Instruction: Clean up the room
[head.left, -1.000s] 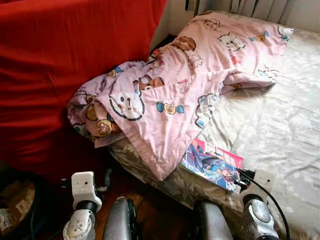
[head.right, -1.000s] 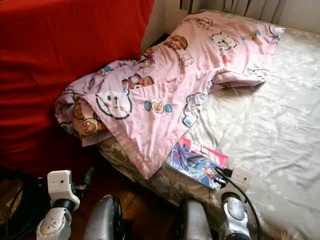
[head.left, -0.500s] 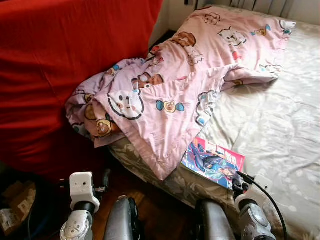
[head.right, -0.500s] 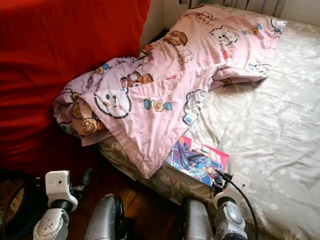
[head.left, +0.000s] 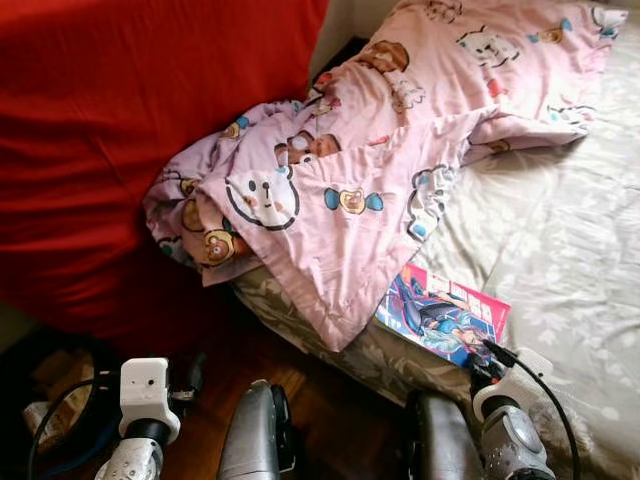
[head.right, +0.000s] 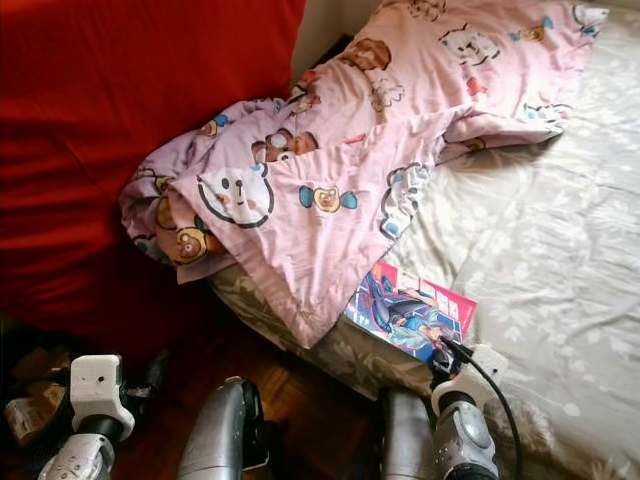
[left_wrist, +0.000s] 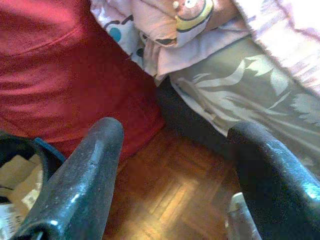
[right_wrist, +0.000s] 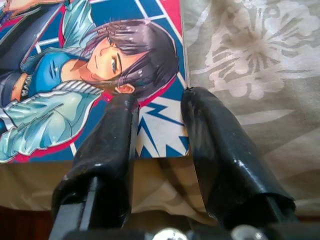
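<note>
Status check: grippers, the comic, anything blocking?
Right gripper open, fingertips at the comic book's near corner, no grasp yet. Left gripper open, idle over floor. Pink blanket drapes beside the comic, not covering it.

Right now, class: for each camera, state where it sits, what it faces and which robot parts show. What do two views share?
Left eye, head: faces down at pink quilt, both arms low.
Right eye, head: same bed, shifted sideways.
Left wrist: floor, left gripper open.
Right wrist: right gripper at comic book corner.
Shared: eye views show the comic too.
</note>
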